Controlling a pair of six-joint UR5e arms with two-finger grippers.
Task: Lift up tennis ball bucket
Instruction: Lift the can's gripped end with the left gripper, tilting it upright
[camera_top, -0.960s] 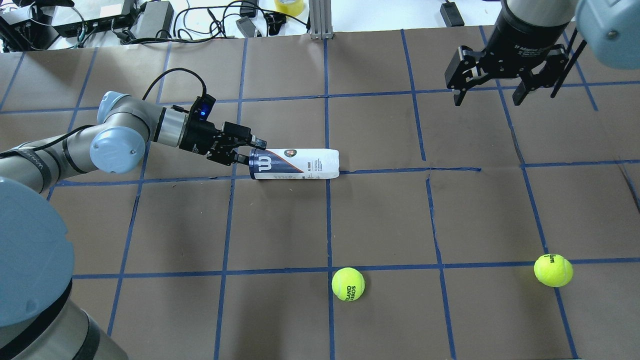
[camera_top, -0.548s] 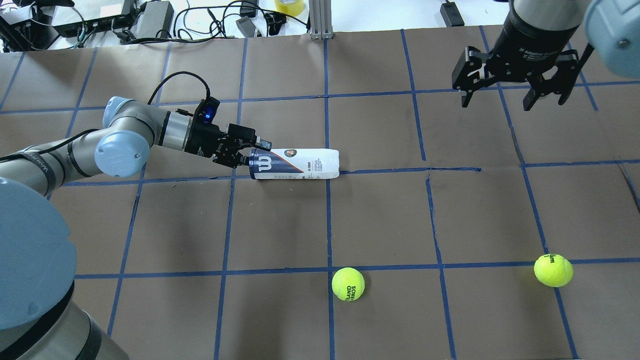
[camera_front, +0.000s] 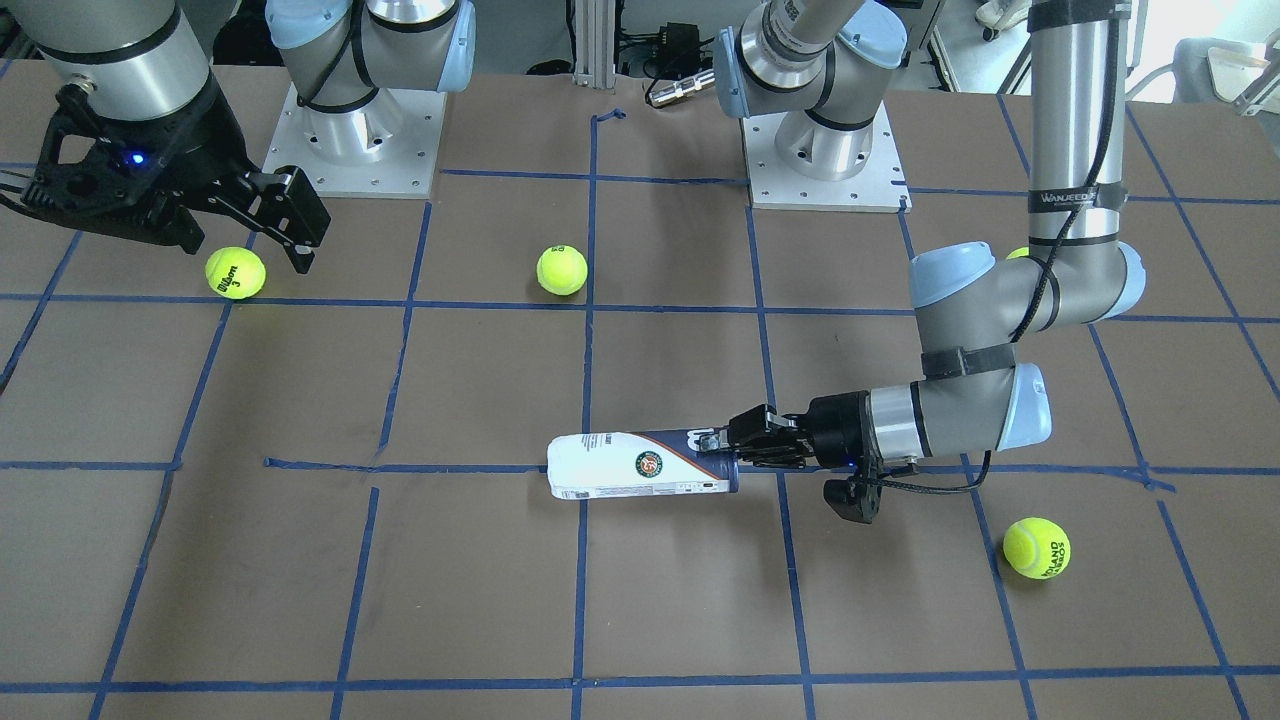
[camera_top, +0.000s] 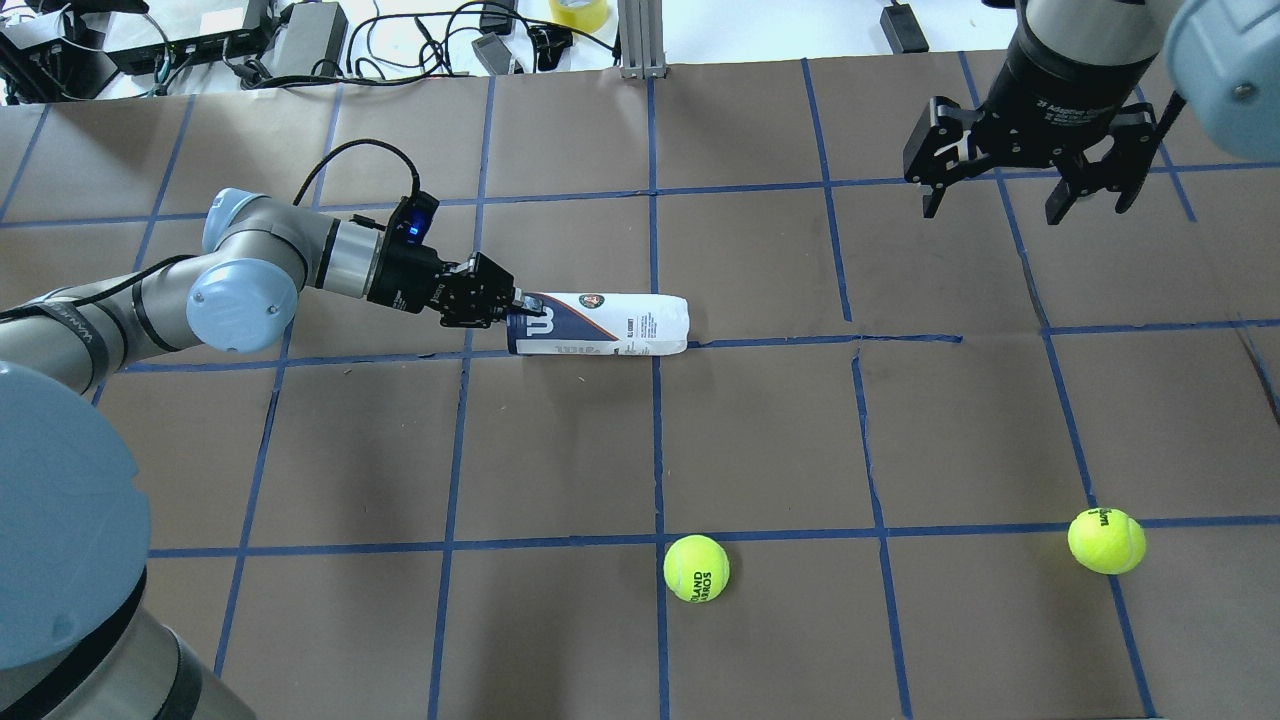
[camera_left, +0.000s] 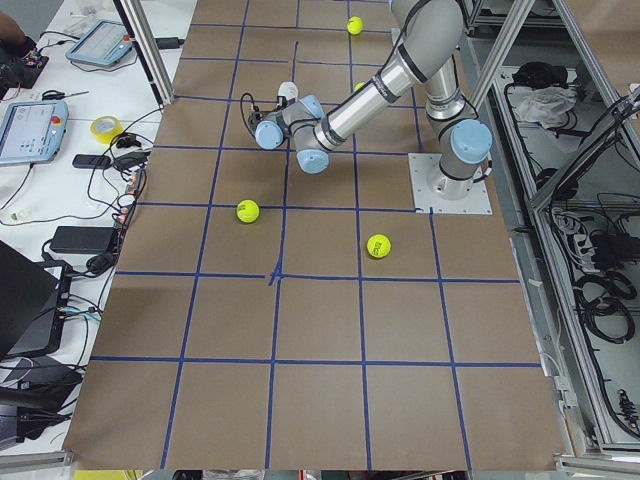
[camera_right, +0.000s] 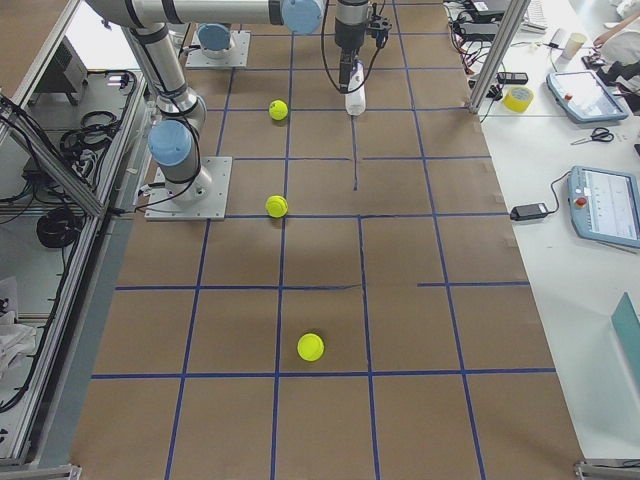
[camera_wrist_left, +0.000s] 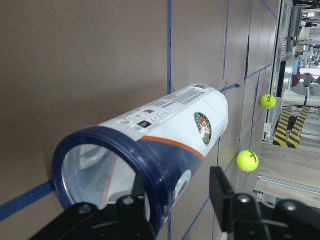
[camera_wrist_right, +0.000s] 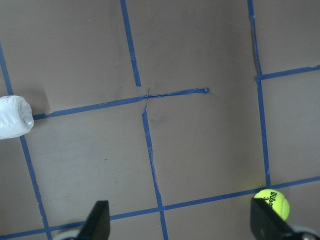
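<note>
As bucket (camera_top: 600, 323) lies flat, left hand (camera_top: 510, 312) seemingly pinching rim

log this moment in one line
left jaws: closing on tennis ball bucket rim | bucket: on its side | right jaws: open, away

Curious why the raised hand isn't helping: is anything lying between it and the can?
No: the overhead view shows only taped brown table between the right hand and the tennis ball bucket.
</note>
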